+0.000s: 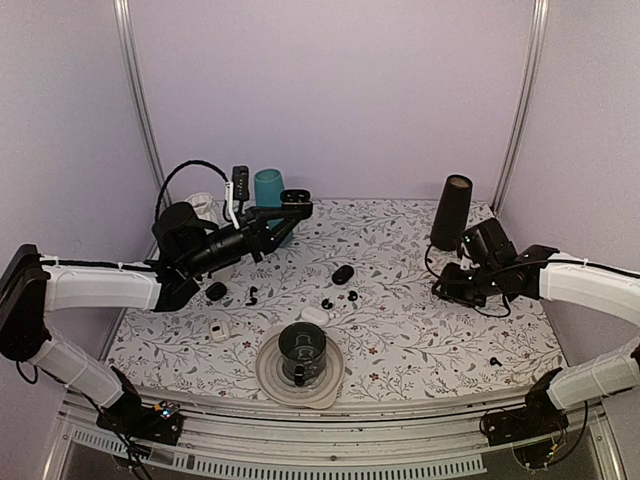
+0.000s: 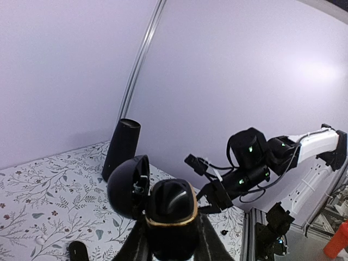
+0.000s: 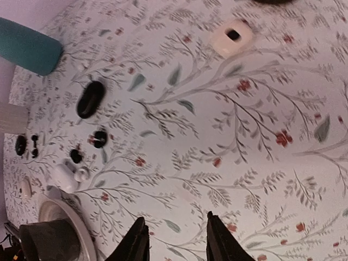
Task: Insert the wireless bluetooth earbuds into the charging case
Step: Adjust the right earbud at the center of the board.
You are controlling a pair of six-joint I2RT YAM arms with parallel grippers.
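Observation:
My left gripper [image 2: 173, 222] is shut on a black charging case [image 2: 171, 209] with a gold rim, held up in the air with its lid [image 2: 126, 187] swung open to the left. From above, the left gripper [image 1: 295, 207] is at the back left, near the teal cup. Small black earbuds [image 1: 327, 303] [image 1: 352, 296] lie mid-table, another earbud [image 1: 252, 295] lies further left, and one earbud [image 1: 496, 361] sits at the front right. My right gripper [image 1: 440, 285] hovers on the right; the right gripper [image 3: 175, 218] is open over bare cloth, with nothing between its fingers.
A black pebble case [image 1: 343, 274], a second black case [image 1: 216, 291] and a white case [image 1: 314, 316] lie on the floral cloth. A plate [image 1: 270, 378] bearing a dark cup is at the front centre. At the back stand a teal cup [image 1: 268, 187] and a tall black cylinder [image 1: 452, 211].

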